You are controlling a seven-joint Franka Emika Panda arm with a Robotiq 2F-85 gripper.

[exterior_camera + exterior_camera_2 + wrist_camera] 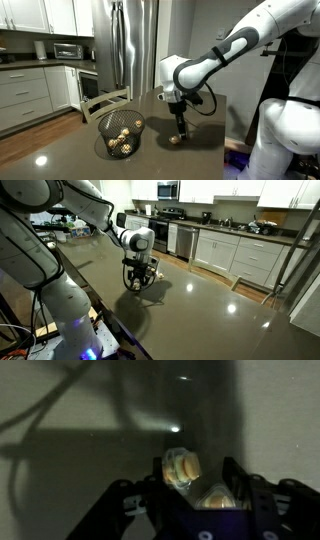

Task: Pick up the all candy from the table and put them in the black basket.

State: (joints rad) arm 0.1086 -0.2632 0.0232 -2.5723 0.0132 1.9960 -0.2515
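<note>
Down at the table (60,150), my gripper (180,128) hangs straight over a candy (182,468), with a jaw on either side of it. The wrist view shows the jaws part-spread with the candy between them; whether they already pinch it I cannot tell. What looks like a second candy (215,500) sits just beside the first, also within their span. The basket (120,116) stands near but apart from me, with several candies (118,142) in it.

As I judge it, closing on two clear-wrapped candies at once could squirt one out sideways and send it rolling across this glossy top. An off-centre pinch could do the same, or let the candy drop on the lift. Carrying too low could knock the basket's rim.

The table's edge (224,125) lies not far beyond me, so a rolling candy could go over there. Between me and the basket I see nothing on the top.
</note>
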